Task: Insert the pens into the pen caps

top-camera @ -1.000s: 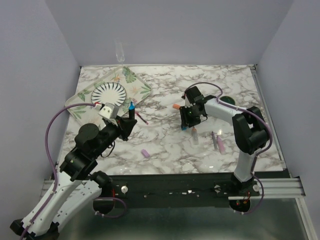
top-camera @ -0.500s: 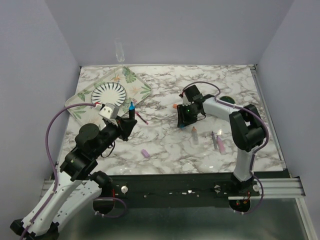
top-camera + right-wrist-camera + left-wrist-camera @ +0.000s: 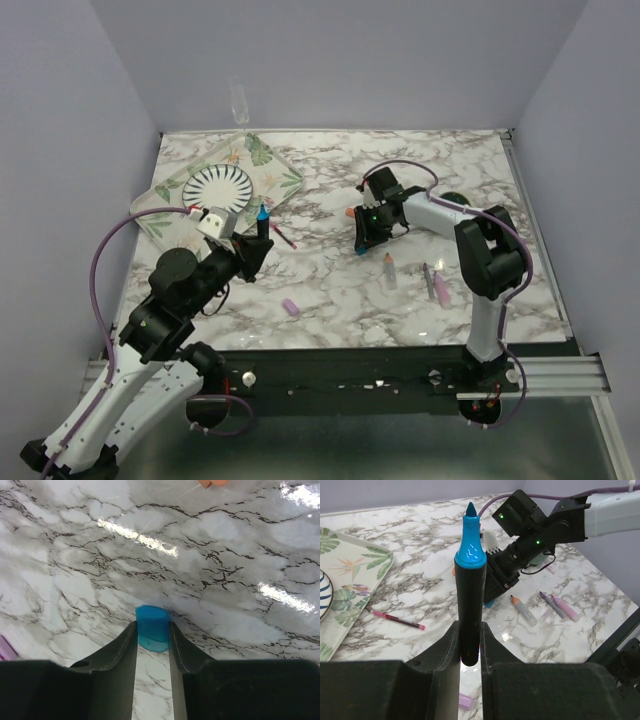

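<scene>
Your left gripper [image 3: 469, 636] clenches the black marker [image 3: 468, 600] by its lower end, upright with the blue tip on top. Further right, your right gripper [image 3: 152, 631] pinches the blue cap [image 3: 152, 621] down at the marble table [image 3: 240, 580].

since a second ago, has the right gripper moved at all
Yes. In the top view the right gripper has shifted left, off the spot just above the grey marker, which lies where it was.
</scene>
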Tool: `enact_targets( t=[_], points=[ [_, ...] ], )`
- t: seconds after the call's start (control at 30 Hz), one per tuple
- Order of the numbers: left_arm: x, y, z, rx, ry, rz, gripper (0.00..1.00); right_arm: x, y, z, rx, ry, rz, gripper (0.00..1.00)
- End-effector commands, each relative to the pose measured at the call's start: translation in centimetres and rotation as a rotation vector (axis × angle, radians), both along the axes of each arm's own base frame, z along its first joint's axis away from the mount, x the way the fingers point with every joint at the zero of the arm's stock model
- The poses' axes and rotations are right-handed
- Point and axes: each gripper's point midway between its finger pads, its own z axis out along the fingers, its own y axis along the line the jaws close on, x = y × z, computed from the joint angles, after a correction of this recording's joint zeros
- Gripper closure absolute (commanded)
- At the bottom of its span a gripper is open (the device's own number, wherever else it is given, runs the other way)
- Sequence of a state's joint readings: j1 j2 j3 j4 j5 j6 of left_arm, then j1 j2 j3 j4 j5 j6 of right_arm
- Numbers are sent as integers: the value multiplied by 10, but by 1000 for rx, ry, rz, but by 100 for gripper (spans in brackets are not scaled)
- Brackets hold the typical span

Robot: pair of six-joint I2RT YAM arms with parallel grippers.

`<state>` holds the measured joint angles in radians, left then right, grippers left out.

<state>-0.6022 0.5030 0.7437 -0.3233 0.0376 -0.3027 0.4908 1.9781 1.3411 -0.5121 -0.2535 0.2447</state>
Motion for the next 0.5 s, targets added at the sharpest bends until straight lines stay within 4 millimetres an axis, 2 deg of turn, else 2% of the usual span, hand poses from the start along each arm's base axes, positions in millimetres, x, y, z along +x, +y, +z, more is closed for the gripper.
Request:
enact_targets(
  t=[0.0,0.23,0.47],
  points=[
    [0,1,2,1,-23,1,100,-16,-13,-24,-65,40,24,66],
    [1,0,2,1,-23,1,100,-17,-15,-22,-78,12,-5,75],
    [2,0,2,0,-23,1,100,-25,-6,-22,-153,-5,-11,74]
  ],
)
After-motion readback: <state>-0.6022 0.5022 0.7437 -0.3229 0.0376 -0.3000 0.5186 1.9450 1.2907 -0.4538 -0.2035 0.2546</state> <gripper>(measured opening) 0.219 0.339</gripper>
